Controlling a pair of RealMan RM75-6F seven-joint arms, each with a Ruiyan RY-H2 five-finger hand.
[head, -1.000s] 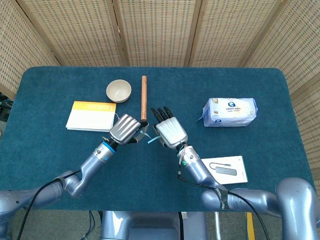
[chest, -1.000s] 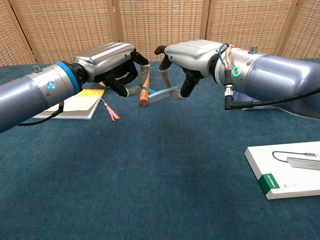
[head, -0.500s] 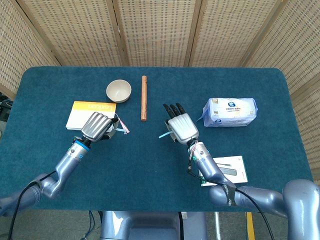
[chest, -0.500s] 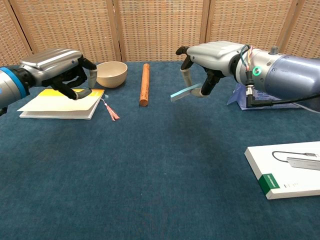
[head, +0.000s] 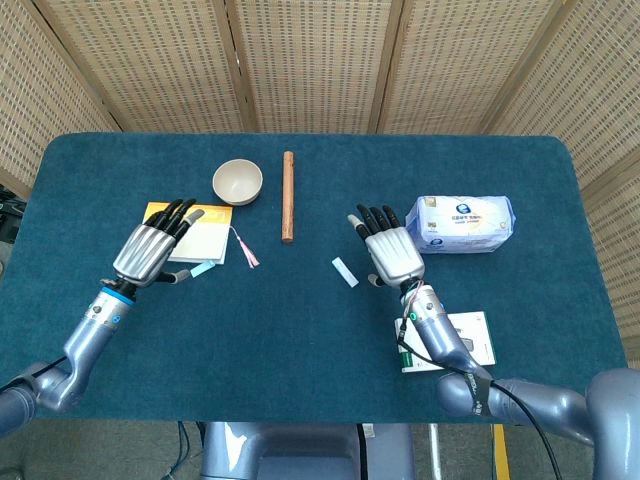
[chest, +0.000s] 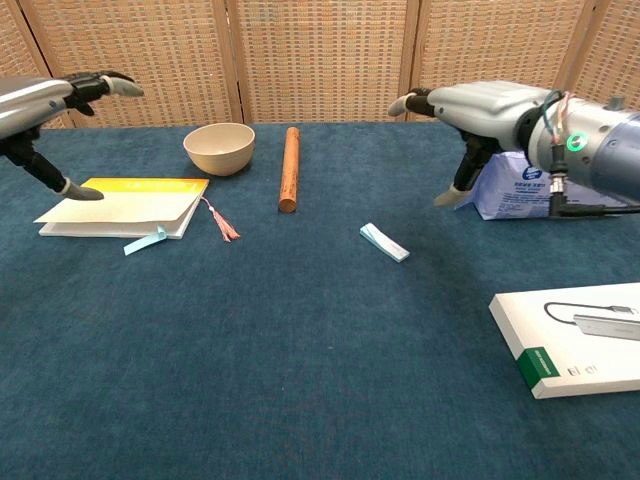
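Blue strip (chest: 384, 242): a small pale-blue slip lying flat on the table (chest: 300, 380), mid-cloth, at about 8 o'clock from the right hand (head: 391, 252) and apart from it. Judged light, thin and flexible, hard to lift off the nap; best pinched across its narrow width at one end.

White box (chest: 575, 338): near right edge, with a cable pictured on its lid.

Second blue slip (chest: 146, 241): at the notebook's (chest: 125, 203) near edge, by the pink tassel (chest: 219, 222).

Right hand: fingers spread, holding nothing, just beside the tissue pack (head: 460, 224).

Left hand (head: 150, 250): fingers apart, empty, over the notebook.

Wooden stick (chest: 290, 167) and bowl (chest: 219, 148): far side, at 12 o'clock.

Change: half a second ago the right hand pinched the strip in the air and the left hand was curled; both have since spread and drawn outward.
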